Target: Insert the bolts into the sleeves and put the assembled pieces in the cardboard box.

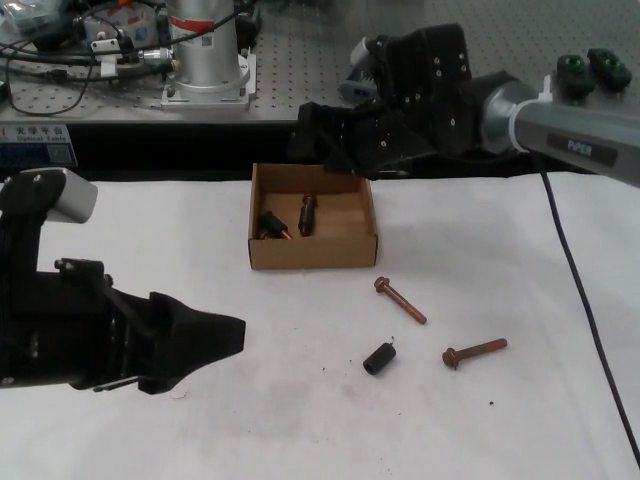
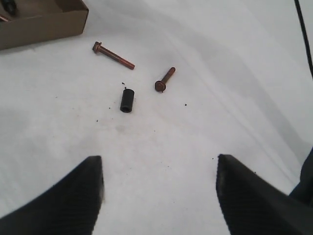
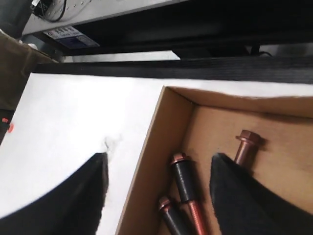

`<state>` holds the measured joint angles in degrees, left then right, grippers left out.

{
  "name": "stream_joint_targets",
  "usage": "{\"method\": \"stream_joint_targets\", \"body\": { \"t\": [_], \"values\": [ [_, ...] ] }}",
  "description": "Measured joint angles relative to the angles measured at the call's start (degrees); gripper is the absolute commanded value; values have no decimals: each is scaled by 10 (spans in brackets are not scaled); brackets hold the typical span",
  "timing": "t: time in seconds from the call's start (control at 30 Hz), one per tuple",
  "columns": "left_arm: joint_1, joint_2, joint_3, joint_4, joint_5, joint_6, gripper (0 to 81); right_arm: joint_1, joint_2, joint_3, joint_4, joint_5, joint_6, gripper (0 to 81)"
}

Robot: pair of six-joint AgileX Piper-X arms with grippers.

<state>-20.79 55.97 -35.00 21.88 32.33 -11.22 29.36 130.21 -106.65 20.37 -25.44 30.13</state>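
Observation:
The cardboard box (image 1: 312, 258) sits at the back middle of the white mat. In it lie two bolts in black sleeves (image 3: 182, 177) (image 3: 168, 215) and a third bolt (image 3: 247, 146), partly hidden by a finger. My right gripper (image 3: 157, 159) hangs open and empty over the box's far wall (image 1: 335, 160). In front of the box lie two bare copper bolts (image 1: 400, 300) (image 1: 475, 352) and a loose black sleeve (image 1: 379, 358). My left gripper (image 2: 159, 161) stands open and empty raised at the front left (image 1: 225, 338), facing the sleeve (image 2: 127, 100) and both bolts (image 2: 113, 55) (image 2: 165, 80).
A black cable (image 1: 580, 300) runs down the mat's right side. Behind the mat, a perforated bench carries a metal post (image 1: 205, 50) and wiring. The box corner (image 2: 44, 19) appears in the left wrist view.

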Motion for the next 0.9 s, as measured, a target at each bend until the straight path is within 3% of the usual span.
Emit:
{"method": "stream_joint_targets", "body": {
  "t": [0.17, 0.2, 0.3, 0.43, 0.9],
  "values": [
    [0, 0, 0, -2, -6, 50, 482, -8, -73, 3, 152, 1, -93, 341],
    [0, 0, 0, -4, -11, 56, 482, -8, -73, 4, 156, 13, -162, 336],
    [0, 0, 0, -21, -23, 40, 482, -8, -118, 24, 214, 64, -249, 335],
    [0, 0, 0, -37, -51, -82, 482, -8, -142, 52, 249, 128, -292, 340],
    [0, 0, -24, -75, -51, -137, 482, 26, -56, 94, 316, 167, -314, 370]
  ]
}}
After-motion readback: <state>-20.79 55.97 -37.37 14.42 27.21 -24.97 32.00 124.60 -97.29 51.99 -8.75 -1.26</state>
